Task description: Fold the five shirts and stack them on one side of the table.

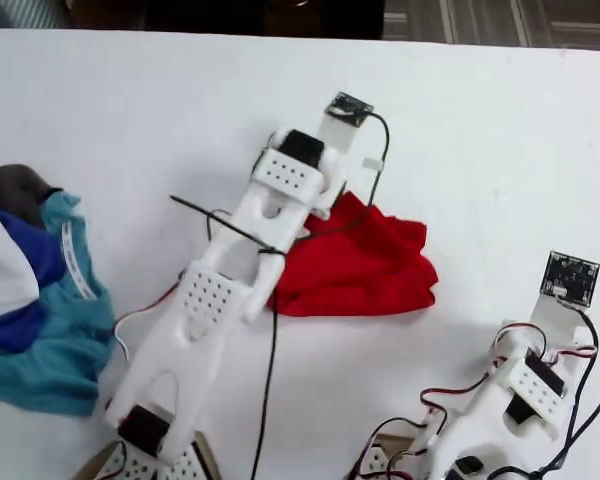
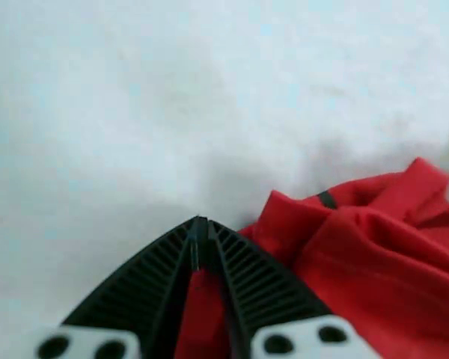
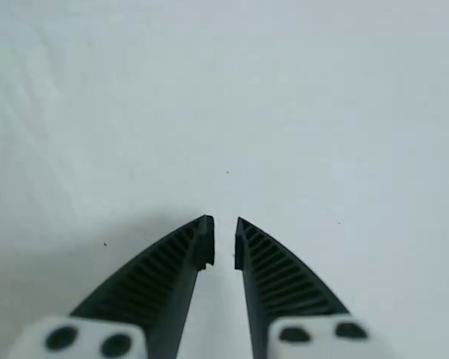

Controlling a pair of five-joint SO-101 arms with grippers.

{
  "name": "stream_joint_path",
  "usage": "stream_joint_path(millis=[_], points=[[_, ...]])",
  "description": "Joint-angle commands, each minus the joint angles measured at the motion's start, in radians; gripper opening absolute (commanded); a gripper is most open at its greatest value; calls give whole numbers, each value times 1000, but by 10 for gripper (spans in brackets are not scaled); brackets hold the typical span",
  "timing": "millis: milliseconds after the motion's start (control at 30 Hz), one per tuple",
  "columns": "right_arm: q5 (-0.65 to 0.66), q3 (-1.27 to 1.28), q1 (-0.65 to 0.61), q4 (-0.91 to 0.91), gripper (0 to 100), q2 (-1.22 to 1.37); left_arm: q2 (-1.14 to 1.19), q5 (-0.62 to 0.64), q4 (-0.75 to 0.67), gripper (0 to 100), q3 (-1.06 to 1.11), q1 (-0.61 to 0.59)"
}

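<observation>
A crumpled red shirt (image 1: 365,265) lies in the middle of the white table (image 1: 480,130). The left arm stretches over its near-left part. In the left wrist view my left gripper (image 2: 200,224) is shut, with a strip of the red shirt (image 2: 374,262) pinched between its black fingers (image 2: 150,288), tips close to the table. The rest of the shirt bunches up beside the gripper. My right gripper (image 3: 224,224) hovers over bare table near the front right, its fingers a small gap apart with nothing between them.
A pile of unfolded shirts (image 1: 40,300) sits at the left edge: teal on the outside, blue, white and dark grey within. The right arm's base and wires (image 1: 480,420) occupy the front right corner. The far side of the table is bare.
</observation>
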Motion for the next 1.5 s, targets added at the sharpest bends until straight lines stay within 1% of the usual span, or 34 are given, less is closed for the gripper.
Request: stream_joint_path(millis=[0, 100, 200, 400, 533, 733, 1100, 1200, 1300, 1367, 1467], points=[[-5, -6, -5, -16, 56, -25, -28, 12, 26, 26, -102, 15], [-5, -6, -5, -16, 56, -25, -18, 8, 95, 26, -170, 23], [-5, -6, -5, -16, 56, -25, -17, 6, 146, 26, -165, 40], [-5, -6, -5, -16, 56, -25, -17, 6, 101, 26, -105, 23], [-5, -6, -5, -16, 56, -25, -17, 6, 115, 26, -99, 34], [-6, -6, -5, -16, 56, -25, -20, 6, 216, 26, -99, 92], [-14, -6, 2, -35, 56, -25, -66, 6, 219, 25, -76, 193], [-61, -9, 22, -47, 56, -25, -127, 6, 219, 25, -76, 213], [-137, -26, 85, -56, 56, -25, -196, 6, 219, 25, -12, 232], [-186, -32, 114, -59, 56, -24, -241, 6, 218, 25, 79, 241], [-213, -32, 133, -76, 58, -24, -316, 6, 218, 25, 231, 253]])
